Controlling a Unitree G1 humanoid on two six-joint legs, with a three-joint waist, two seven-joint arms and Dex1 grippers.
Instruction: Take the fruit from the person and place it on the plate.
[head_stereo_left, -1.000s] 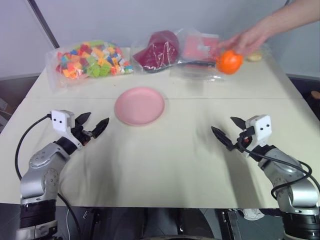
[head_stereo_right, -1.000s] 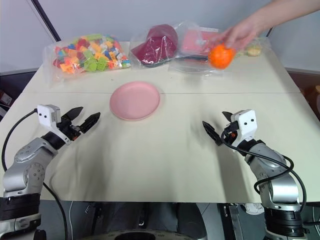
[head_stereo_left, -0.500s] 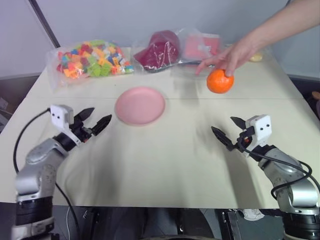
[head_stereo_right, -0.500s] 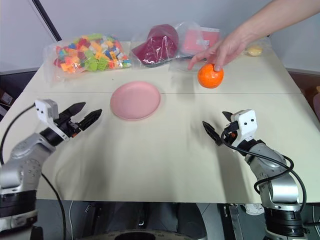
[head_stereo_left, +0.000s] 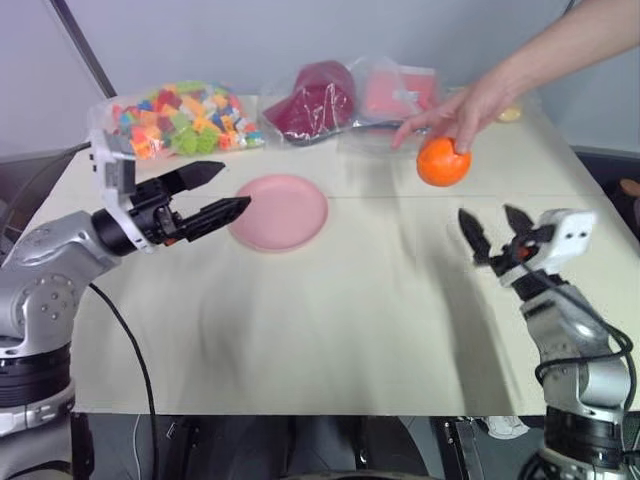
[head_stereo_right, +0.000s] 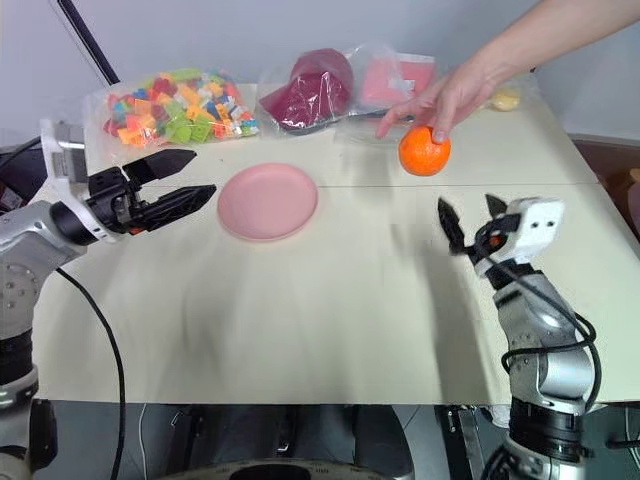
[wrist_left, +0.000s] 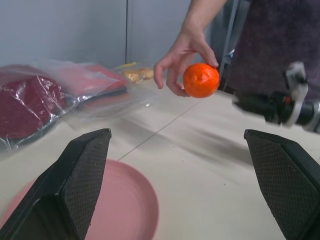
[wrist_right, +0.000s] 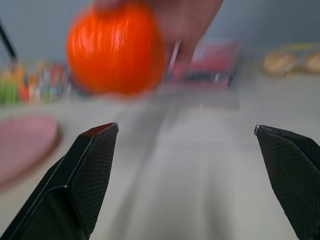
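Plate (head_stereo_left: 279, 211) bare; person (head_stereo_left: 470, 107) holds fruit (head_stereo_left: 443, 162).

The left arm is raised and reaches forward across its side, its pincer (head_stereo_left: 215, 193) spread wide with both black fingers pointing level toward the middle. The right arm is bent up at the elbow, wrist tilted so its pincer (head_stereo_left: 494, 228) points upward and away, fingers parted in a V. The person's hand (head_stereo_left: 452, 110) reaches in from the far right, fingers curled downward.
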